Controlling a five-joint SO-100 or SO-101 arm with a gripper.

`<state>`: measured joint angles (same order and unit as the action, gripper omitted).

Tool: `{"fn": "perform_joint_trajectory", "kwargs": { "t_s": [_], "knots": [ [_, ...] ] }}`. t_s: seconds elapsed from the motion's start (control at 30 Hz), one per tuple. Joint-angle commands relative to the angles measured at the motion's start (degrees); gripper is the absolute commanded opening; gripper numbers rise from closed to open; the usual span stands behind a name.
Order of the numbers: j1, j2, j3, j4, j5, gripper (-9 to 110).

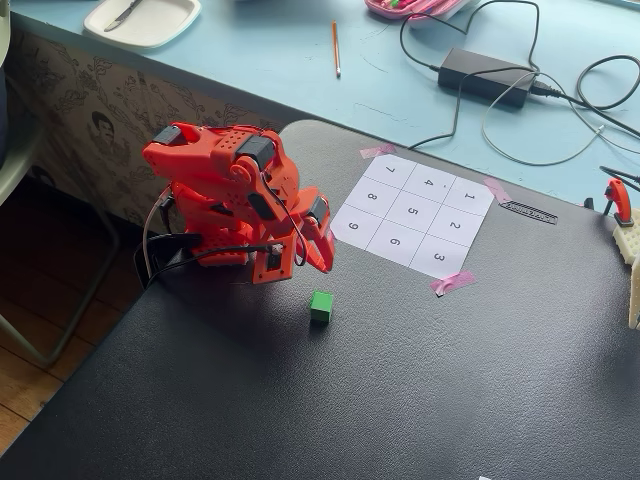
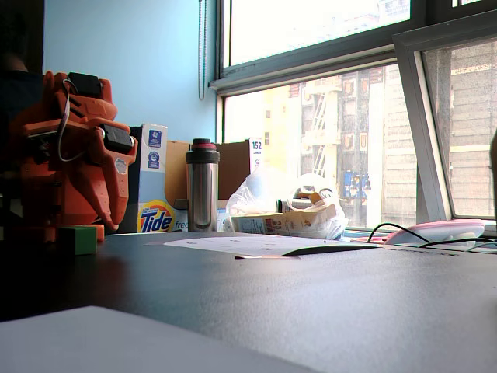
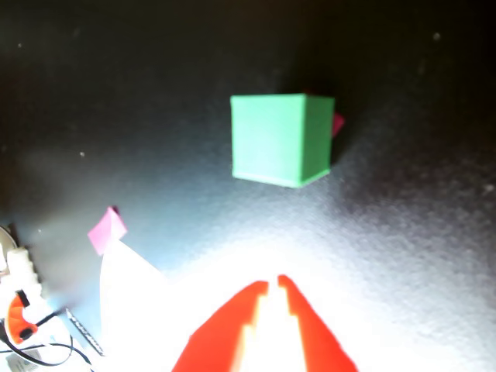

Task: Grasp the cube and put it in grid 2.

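A green cube (image 1: pixel 320 306) sits on the black mat, off the numbered paper grid (image 1: pixel 415 215); the cell marked 2 (image 1: pixel 452 226) is empty. The orange arm is folded low, and my gripper (image 1: pixel 323 258) hangs just behind and above the cube, apart from it. In the wrist view the cube (image 3: pixel 279 139) lies ahead of my gripper (image 3: pixel 273 280), whose two orange tips nearly touch and hold nothing. In the low fixed view the cube (image 2: pixel 78 239) stands in front of the arm, with the grid paper (image 2: pixel 256 245) further right.
Pink tape (image 1: pixel 452 283) holds the grid's corners. A power adapter (image 1: pixel 488 74) with cables, a pencil (image 1: pixel 336 48) and a plate (image 1: pixel 142 20) lie on the blue table behind. A breadboard (image 1: pixel 628 238) is at the right edge. A flask (image 2: pixel 202 185) stands far back.
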<state>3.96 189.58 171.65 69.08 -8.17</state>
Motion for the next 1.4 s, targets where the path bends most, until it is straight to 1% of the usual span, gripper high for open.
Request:
{"fn": "perform_joint_trajectory", "kwargs": {
  "t_s": [0.0,1.1,1.37],
  "knots": [
    [-0.2,-0.4,-0.1,3.4,-1.6,0],
    [-0.3,-1.3,-0.2,2.5,-1.6,0],
    [0.4,-4.2,-4.0,0.6,-1.1,0]
  ]
}}
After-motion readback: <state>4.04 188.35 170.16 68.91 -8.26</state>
